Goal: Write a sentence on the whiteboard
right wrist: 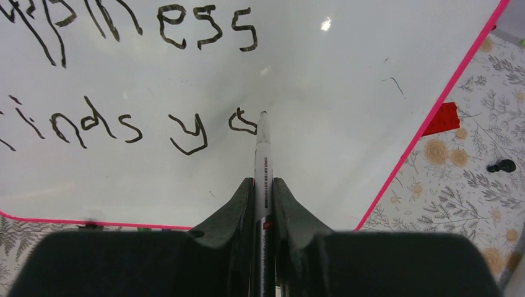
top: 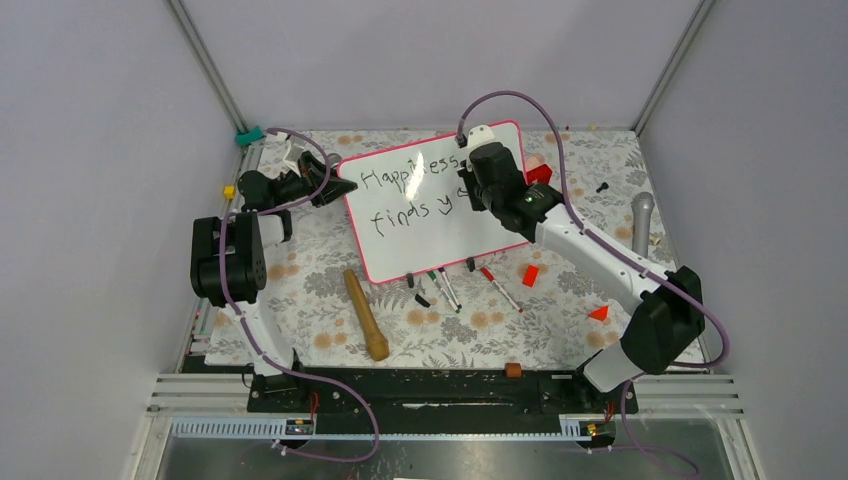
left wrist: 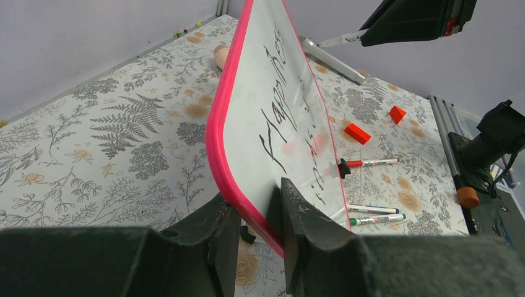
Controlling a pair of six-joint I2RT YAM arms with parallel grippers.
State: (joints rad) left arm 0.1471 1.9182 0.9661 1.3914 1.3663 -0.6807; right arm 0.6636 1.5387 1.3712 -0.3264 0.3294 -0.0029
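The whiteboard point(top: 420, 215) with its pink-red frame lies tilted on the table. My left gripper point(top: 325, 185) is shut on the board's left edge point(left wrist: 247, 204), one finger on each face. The sentence point(top: 415, 190) reads "Happiness" above "finds y" and part of an "o" point(right wrist: 242, 122). My right gripper point(top: 470, 190) is shut on a white marker point(right wrist: 263, 167). The marker tip is just off the board at the right side of the "o". In the top view my right arm hides the end of the second line.
Several loose markers point(top: 445, 285) and caps lie below the board's lower edge. A wooden stick point(top: 365, 313) lies at the front left. Red blocks point(top: 530, 274) and a grey cylinder point(top: 642, 222) lie to the right. A black cap point(right wrist: 500, 166) lies beyond the board's right edge.
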